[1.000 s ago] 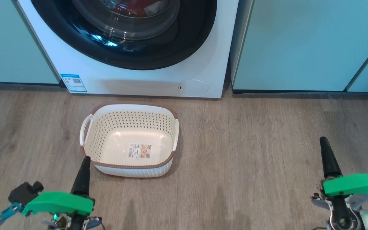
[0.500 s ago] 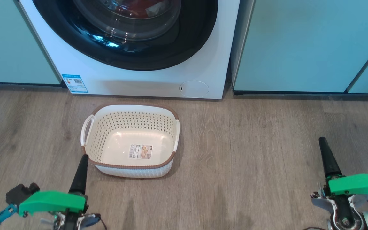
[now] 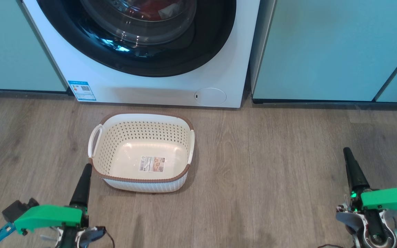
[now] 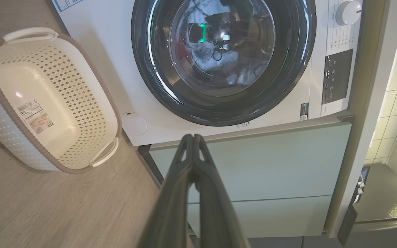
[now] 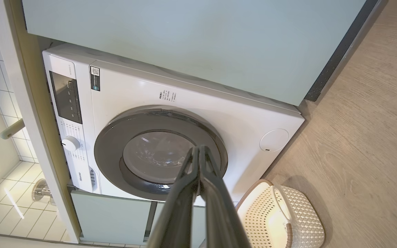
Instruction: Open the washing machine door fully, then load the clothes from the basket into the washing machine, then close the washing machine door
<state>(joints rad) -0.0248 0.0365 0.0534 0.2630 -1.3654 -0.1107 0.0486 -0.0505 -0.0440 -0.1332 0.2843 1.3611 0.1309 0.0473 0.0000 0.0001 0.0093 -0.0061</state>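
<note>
**A:** What's hard to make out?

**B:** The head view cuts off the washing machine (image 3: 150, 91) partway through its porthole. Behind the shut washing machine door (image 3: 215, 48), the clothes (image 3: 146, 7) are just a red patch with a pale scrap, and no lettering is legible.

**A:** Counts?

**B:** One basket (image 3: 143, 179) on the floor (image 3: 271, 155) just before the washer, with two side handles (image 3: 94, 140) and one sticker label (image 3: 152, 164). There are two claws, both clenched on nothing. The left gripper (image 3: 87, 167) is near the basket's corner and the right gripper (image 3: 347, 151) is well apart.

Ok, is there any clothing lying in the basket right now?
No, the basket has a bare cream bottom in the head view, with just its sticker label on it.
</note>
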